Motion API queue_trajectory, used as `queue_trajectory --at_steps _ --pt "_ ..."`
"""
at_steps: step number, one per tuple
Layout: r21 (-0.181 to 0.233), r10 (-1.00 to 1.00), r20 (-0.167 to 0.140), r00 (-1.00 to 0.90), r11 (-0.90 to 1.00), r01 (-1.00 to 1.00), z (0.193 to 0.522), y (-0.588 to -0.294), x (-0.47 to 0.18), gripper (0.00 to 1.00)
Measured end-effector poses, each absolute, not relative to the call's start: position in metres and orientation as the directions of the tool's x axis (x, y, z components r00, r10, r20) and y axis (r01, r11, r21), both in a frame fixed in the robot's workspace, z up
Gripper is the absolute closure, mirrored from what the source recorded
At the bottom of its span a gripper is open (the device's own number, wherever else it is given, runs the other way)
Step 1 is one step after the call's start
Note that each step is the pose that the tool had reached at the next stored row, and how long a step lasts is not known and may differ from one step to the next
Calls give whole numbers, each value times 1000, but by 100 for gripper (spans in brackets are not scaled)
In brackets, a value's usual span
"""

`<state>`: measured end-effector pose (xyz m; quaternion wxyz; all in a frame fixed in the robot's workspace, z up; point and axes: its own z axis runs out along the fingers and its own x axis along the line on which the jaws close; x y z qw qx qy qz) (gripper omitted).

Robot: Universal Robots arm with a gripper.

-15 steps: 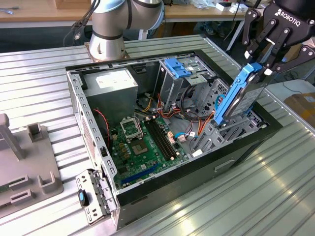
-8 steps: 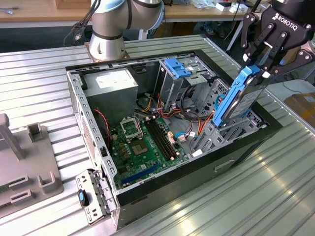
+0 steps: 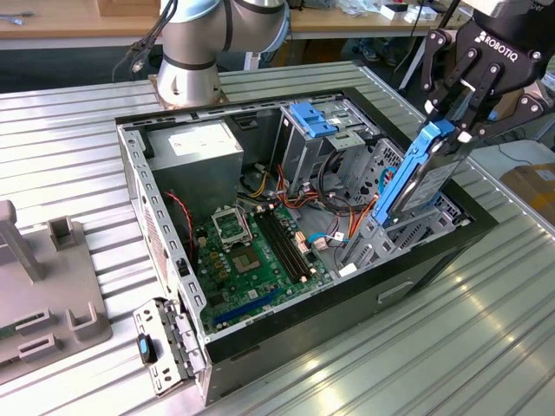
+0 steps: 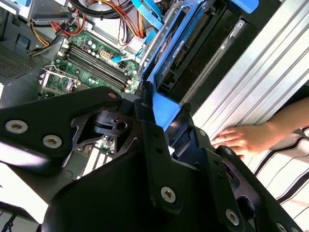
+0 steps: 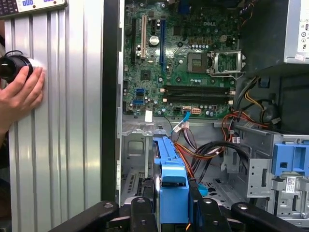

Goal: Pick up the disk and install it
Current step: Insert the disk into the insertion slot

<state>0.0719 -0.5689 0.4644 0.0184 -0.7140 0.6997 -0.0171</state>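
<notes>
One disk [image 3: 421, 178] | fingers [image 3: 466, 104] clamped on its blue top end | disk tilted, lower end in the case [image 3: 286, 336] bay [image 3: 395, 232] | step: install, probably mid-insertion | you need it square to the bay; mind the hand [image 5: 21, 92] on the worktop [image 5: 72, 125]

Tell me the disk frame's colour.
Blue; the disk shows it best in the exterior view.

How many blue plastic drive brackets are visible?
2. One frames the dark grey rectangular disk in the black gripper; one empty light-blue bracket sits in the drive cage at the exterior view's top middle. Others may be hidden.
</notes>
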Motion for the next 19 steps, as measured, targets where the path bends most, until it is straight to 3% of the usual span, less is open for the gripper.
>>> queue_trajectory --at_steps 19 --pt "-50 -1000 -1 20 -20 -999 457 -572 72 64"
